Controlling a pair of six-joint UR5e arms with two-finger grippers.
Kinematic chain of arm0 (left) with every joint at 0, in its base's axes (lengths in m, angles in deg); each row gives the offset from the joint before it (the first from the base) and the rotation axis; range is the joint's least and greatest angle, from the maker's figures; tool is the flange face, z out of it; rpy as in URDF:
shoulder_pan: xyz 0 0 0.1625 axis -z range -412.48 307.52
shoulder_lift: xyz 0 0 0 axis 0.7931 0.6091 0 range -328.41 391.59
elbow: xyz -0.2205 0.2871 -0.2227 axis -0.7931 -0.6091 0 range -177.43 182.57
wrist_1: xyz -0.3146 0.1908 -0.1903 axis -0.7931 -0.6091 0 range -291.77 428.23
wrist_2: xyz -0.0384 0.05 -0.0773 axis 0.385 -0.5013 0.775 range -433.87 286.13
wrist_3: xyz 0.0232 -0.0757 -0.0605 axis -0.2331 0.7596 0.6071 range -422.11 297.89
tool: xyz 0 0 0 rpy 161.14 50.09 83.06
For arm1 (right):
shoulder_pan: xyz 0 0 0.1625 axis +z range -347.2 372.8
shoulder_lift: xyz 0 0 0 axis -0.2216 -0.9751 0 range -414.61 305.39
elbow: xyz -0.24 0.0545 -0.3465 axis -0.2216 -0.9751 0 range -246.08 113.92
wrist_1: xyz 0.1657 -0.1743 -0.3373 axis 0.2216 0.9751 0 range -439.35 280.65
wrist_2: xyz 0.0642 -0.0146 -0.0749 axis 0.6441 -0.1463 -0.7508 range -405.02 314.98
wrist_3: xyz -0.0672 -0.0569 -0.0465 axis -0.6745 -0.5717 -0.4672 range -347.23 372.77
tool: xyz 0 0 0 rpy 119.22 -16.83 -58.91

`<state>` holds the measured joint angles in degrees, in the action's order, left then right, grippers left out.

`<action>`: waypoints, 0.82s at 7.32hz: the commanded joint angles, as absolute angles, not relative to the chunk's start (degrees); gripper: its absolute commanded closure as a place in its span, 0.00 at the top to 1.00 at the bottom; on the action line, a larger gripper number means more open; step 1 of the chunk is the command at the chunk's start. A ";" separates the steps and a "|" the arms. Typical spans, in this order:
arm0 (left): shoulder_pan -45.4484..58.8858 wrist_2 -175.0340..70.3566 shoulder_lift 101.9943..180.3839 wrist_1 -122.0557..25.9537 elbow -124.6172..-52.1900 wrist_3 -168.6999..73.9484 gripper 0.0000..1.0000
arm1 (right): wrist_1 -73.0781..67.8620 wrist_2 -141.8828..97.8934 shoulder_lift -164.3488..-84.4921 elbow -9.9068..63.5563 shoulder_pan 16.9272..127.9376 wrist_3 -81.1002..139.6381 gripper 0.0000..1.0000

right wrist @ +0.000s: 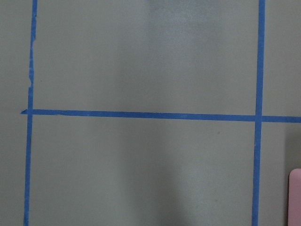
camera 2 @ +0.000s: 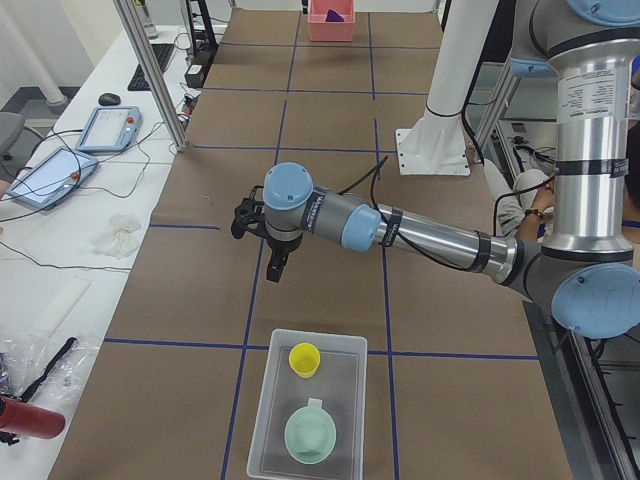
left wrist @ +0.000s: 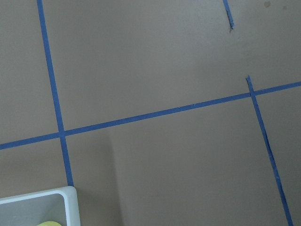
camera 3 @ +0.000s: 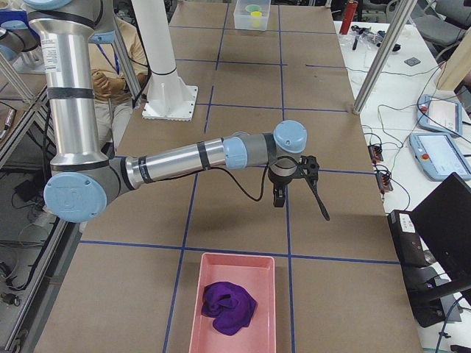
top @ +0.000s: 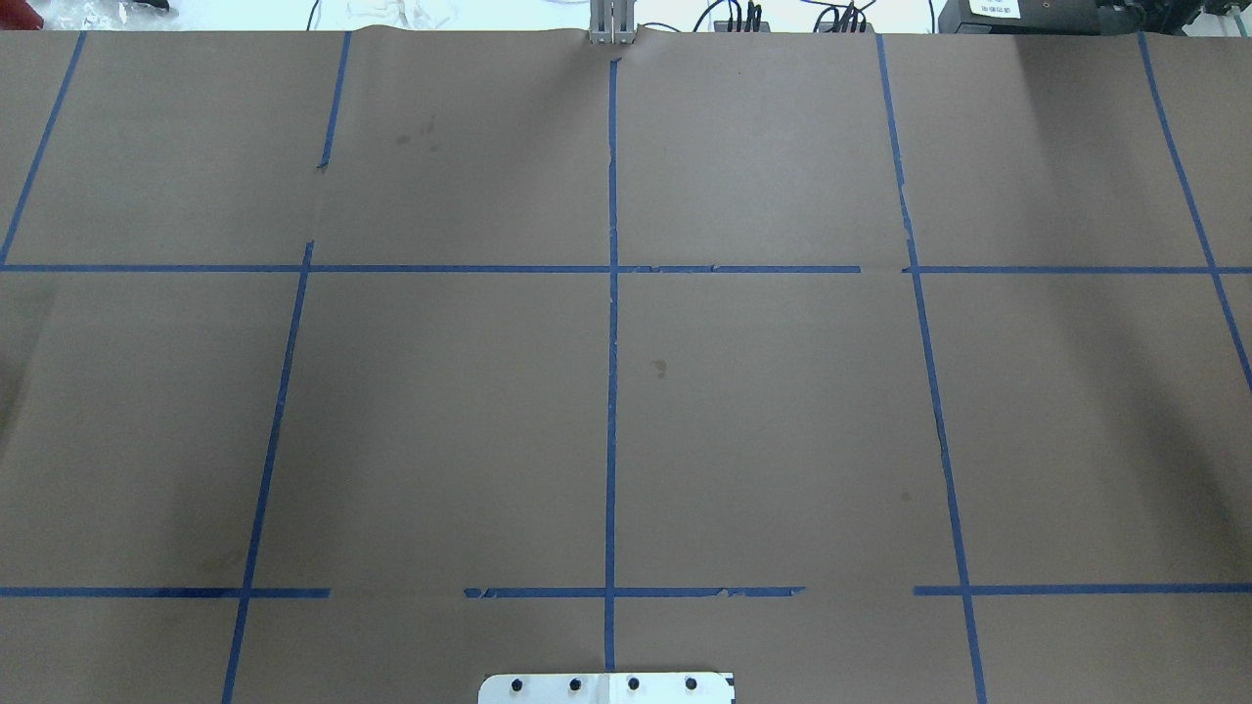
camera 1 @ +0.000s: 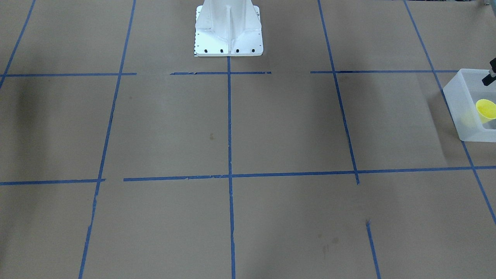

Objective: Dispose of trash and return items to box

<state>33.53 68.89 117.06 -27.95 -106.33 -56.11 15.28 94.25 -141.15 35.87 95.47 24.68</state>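
The frosted white box point(camera 2: 262, 420) stands at the table's end on my left. The yellow cup point(camera 2: 304, 359) and the mint-green bowl point(camera 2: 310, 435) are inside it. The box point(camera 1: 461, 104) and cup point(camera 1: 486, 110) also show at the front-facing view's right edge, and a box corner point(left wrist: 68, 200) shows in the left wrist view. My left gripper point(camera 2: 275, 268) hangs above the table just beyond the box, holding nothing that I can see. My right gripper point(camera 3: 278, 198) hangs above the table short of the pink tray. I cannot tell whether either gripper is open or shut.
A pink tray point(camera 3: 193, 309) holding a crumpled purple cloth point(camera 3: 229, 307) sits at the table's end on my right; its edge point(right wrist: 295, 197) shows in the right wrist view. The white post stands midway along the table's edge. Blue tape lines grid the brown paper.
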 commanded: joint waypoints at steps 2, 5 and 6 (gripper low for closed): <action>33.66 68.42 116.06 -27.92 -106.24 -56.13 1.00 | 15.83 94.99 -143.90 40.88 95.77 25.34 1.00; 33.39 60.28 116.93 -28.01 -102.74 -56.22 1.00 | 15.66 94.38 -144.08 39.83 95.77 24.55 1.00; 33.39 60.16 117.11 -27.84 -102.29 -56.22 1.00 | 15.48 94.03 -144.26 38.26 95.77 24.20 1.00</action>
